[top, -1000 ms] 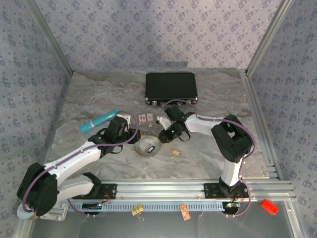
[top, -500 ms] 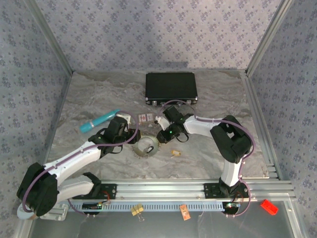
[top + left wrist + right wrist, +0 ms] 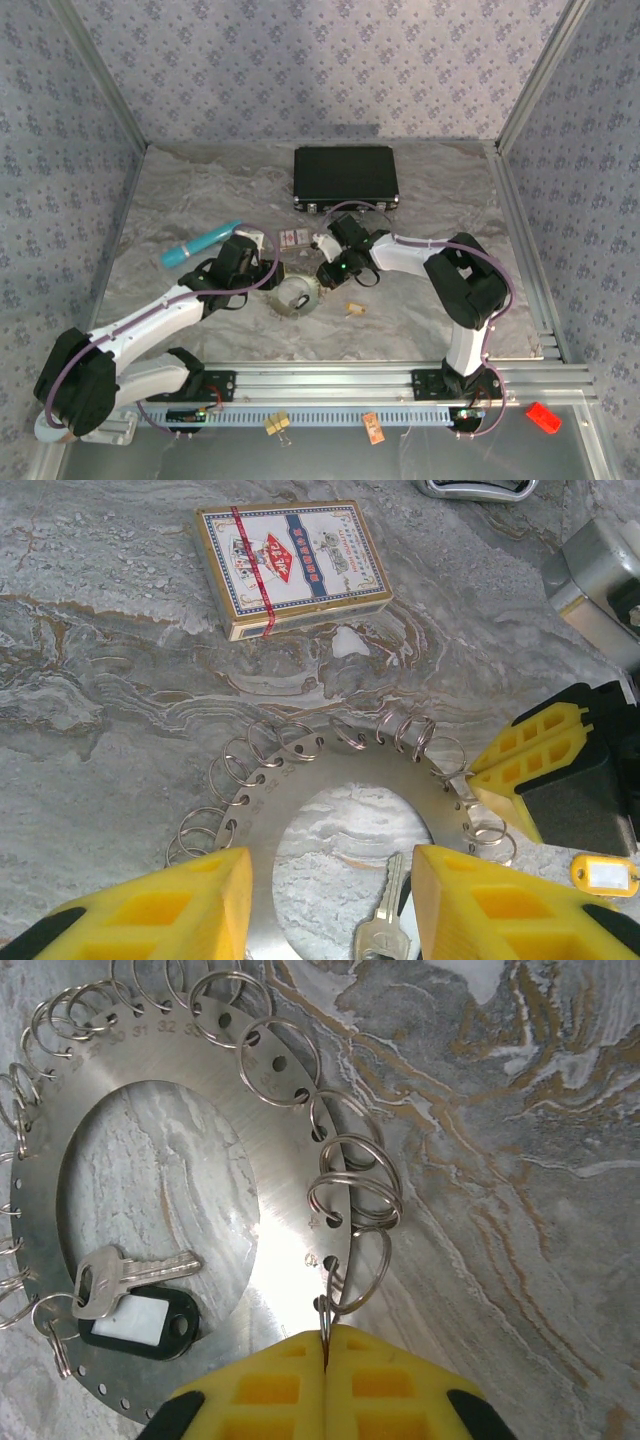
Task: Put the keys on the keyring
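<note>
The keyring is a flat steel disc [image 3: 298,295] [image 3: 290,1210] with numbered holes and several split rings round its rim, lying on the marble table. A silver key [image 3: 120,1272] on a black tag [image 3: 140,1318] lies in the disc's centre hole. My right gripper [image 3: 326,1345] [image 3: 322,275] is shut on one split ring [image 3: 362,1265] at the disc's right edge. My left gripper [image 3: 332,900] [image 3: 278,283] stands open over the disc [image 3: 300,790], one finger above each side of the hole, with the key [image 3: 385,920] between them. A yellow-tagged key [image 3: 605,872] [image 3: 354,310] lies beside the disc.
A red-and-white card box [image 3: 295,565] [image 3: 294,238] lies just beyond the disc. Farther back sits a black case [image 3: 346,177], and a teal tube [image 3: 200,244] lies to the left. Metal frame rails edge the table on both sides.
The right gripper's jaws have closed onto the split ring and the arm has crept slightly left toward the disc. The left arm has not moved.
</note>
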Controlling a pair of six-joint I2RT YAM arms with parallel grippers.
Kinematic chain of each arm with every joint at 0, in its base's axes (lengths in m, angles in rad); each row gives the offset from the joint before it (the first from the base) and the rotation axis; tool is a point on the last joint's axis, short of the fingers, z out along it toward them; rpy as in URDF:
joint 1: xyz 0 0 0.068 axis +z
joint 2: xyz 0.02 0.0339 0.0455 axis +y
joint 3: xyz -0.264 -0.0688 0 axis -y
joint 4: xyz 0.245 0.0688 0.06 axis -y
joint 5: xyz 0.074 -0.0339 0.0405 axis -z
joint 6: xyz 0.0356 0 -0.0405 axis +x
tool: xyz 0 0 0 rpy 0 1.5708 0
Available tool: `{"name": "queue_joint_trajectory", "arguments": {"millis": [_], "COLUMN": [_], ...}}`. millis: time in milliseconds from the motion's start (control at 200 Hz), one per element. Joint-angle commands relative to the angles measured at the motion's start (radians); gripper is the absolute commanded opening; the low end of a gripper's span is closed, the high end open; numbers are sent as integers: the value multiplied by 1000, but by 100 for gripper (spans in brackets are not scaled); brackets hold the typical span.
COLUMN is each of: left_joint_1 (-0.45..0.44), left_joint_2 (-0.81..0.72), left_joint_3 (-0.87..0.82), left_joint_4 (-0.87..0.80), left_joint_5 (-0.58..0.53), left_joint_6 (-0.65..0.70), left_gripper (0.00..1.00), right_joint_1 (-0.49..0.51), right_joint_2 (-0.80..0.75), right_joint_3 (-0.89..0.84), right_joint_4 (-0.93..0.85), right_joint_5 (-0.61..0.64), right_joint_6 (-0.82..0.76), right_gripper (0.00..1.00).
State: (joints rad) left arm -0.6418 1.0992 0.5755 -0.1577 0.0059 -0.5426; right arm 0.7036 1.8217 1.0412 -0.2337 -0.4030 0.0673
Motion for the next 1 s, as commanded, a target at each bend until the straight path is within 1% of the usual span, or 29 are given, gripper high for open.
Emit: {"name": "queue_joint_trajectory", "arguments": {"millis": [0, 170, 330, 530, 605, 665, 805, 904, 994], "left_joint_1": [0, -2, -4, -12, -15, -16, -17, -17, -17], "left_joint_2": [-29, -77, -160, -243, -254, -253, -235, -225, -217], "left_joint_3": [17, -5, -82, -179, -208, -215, -204, -197, -197], "left_joint_4": [-11, 36, 153, 310, 359, 388, 392, 383, 399], "left_joint_5": [-19, -20, -12, 44, 97, 162, 279, 353, 397], "left_joint_6": [2, 17, 67, 225, 315, 393, 530, 601, 610], "left_gripper": [45, 45, 44, 42, 40, 38, 30, 28, 26], "right_joint_1": [15, 33, 60, 65, 67, 69, 78, 90, 104], "right_joint_2": [-27, -107, -222, -323, -345, -359, -382, -395, -403], "right_joint_3": [-12, -44, -112, -134, -128, -124, -111, -94, -74], "right_joint_4": [-15, -3, 88, 113, 107, 101, 84, 66, 39], "right_joint_5": [37, 49, 20, -34, -65, -79, -105, -119, -126], "right_joint_6": [-4, -46, -101, -156, -179, -203, -267, -308, -339], "right_gripper": [0, 0, 0, 0, 0, 0, 0, 0, 0]}}
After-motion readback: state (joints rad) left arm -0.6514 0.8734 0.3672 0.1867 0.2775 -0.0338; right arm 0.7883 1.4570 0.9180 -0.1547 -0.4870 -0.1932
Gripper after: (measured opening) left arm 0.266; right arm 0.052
